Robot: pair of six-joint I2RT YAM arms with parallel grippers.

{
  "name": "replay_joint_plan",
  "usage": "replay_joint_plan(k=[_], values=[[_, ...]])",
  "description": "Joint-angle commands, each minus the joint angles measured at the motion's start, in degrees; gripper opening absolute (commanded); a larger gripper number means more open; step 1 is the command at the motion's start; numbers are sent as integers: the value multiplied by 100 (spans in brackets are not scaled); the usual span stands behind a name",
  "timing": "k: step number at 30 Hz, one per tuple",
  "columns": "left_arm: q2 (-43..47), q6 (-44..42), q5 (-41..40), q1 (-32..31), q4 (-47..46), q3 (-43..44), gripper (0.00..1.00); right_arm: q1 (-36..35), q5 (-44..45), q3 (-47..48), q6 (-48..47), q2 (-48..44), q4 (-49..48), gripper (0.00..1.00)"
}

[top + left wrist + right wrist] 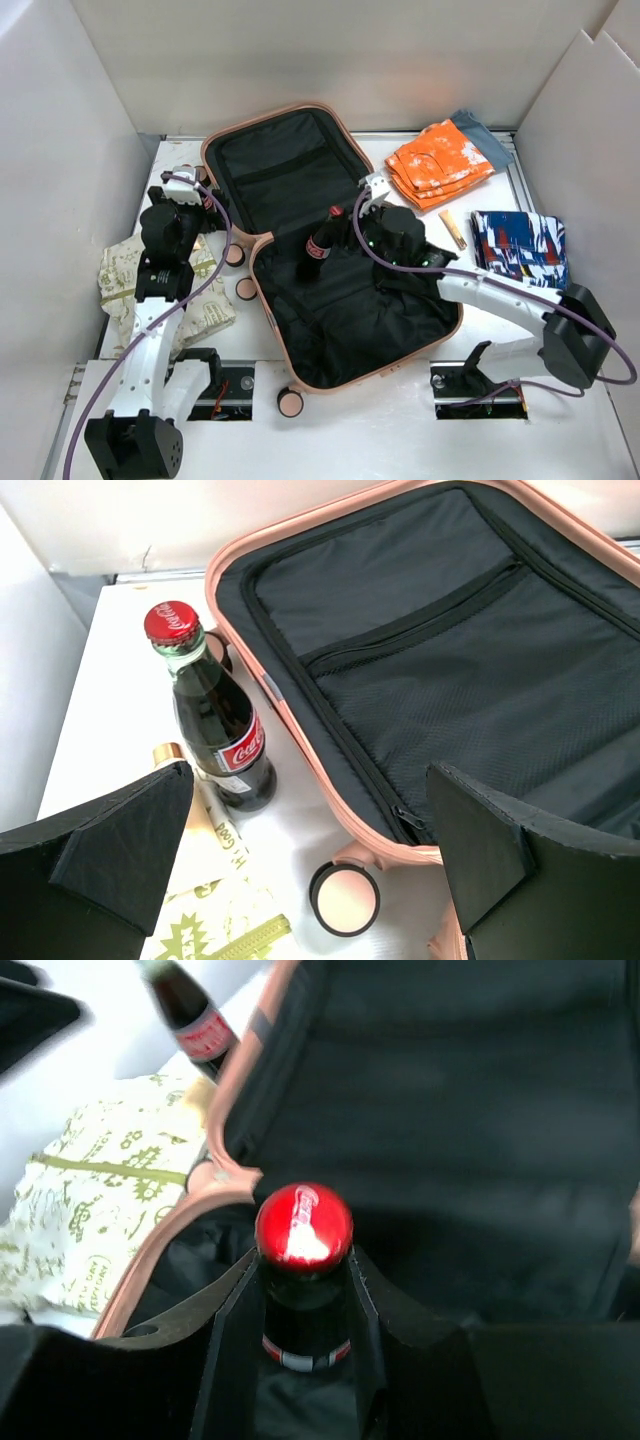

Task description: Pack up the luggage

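1. A robot lab cell rather than a home.
2. White panels [60, 150] box in a white table [380, 440] on three sides.
3. The left arm [150, 345] and right arm [500, 292] are bolted at its near edge, purple cables [228, 228] trailing.

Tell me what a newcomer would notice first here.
The open pink luggage fills the middle of the view. Over its near half the right pincer grips a red-capped bottle by the neck. A second bottle stands outside its left rim, in front of the open left pincer.
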State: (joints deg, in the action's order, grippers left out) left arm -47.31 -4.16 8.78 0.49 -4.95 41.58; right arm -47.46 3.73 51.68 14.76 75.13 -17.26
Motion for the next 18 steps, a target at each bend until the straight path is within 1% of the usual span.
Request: replay_joint_plan(k=[1, 2, 5, 9, 10, 12, 13, 14, 16, 17, 18], values=[[-42, 118, -209, 12, -305, 17, 100, -35, 733, -166, 1546, -254, -2448, 0], [-94, 170, -210, 12, -305, 17, 100, -96, 1135, -306, 1617, -254, -2545, 0], [-156, 170, -210, 12, -410, 17, 100, -211, 1839, -676, 1906, -123, -2678, 0], [-156, 170, -210, 12, -524, -54, 100, -211, 2228, -966, 2574, 194, -2678, 0], [-156, 170, -210, 12, -524, -54, 100, -211, 2229, -1028, 2993, 195, -2495, 0], [-156, 118, -210, 12, -524, -54, 100, -211, 2404, -1116, 3443, 195, -2056, 0], [-156, 118, -210, 12, -524, -54, 100, -141, 2405, -1177, 3637, 134, -1462, 0], [-95, 118, -210, 12, -524, -54, 100, -45, 2352, -1178, 3856, 55, -1117, 0], [-94, 118, -270, 12, -524, -115, 100, 114, 2125, -1012, 3963, 54, -292, 0], [-94, 118, -271, 12, -524, -115, 100, 271, 2063, -924, 4025, 54, 452, 0], [-42, 118, -323, 12, -524, -176, 100, 360, 1966, -871, 4026, 124, 590, 4]])
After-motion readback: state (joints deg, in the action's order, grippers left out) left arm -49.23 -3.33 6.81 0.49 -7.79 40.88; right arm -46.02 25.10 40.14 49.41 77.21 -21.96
